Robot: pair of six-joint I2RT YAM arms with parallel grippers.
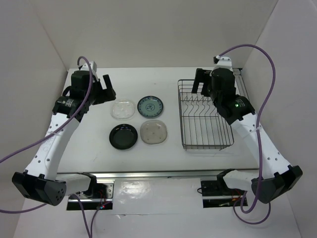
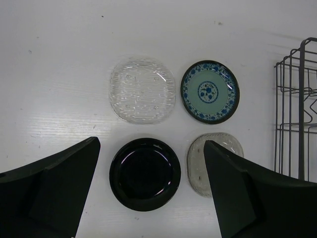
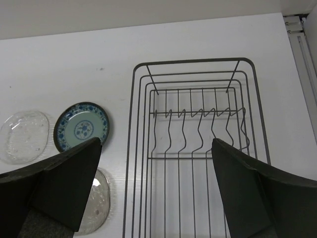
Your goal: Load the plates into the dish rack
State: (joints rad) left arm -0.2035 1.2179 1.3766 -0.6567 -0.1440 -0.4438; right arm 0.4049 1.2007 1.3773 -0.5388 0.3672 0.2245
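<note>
Noting left hand point(image 1: 108, 90) released, jaws wide, hanging above table point(image 1: 89, 144) near clear plate point(image 1: 122, 109), grasping nothing. Noting right hand point(image 1: 199, 83) released, hanging over far end of rack point(image 1: 205, 119). Observing all four lying flat left of rack, apart from it: clear plate and blue plate point(image 1: 150, 105) behind; black plate point(image 1: 124, 136) and beige plate point(image 1: 153, 132) in front.

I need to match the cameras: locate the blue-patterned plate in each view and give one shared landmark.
Top external: blue-patterned plate just above centre, left of the rack.
Left wrist: upper right, beside the clear plate.
Right wrist: left side, mid-height.
Shared landmark: the dish rack, to the plate's right in all three.
</note>
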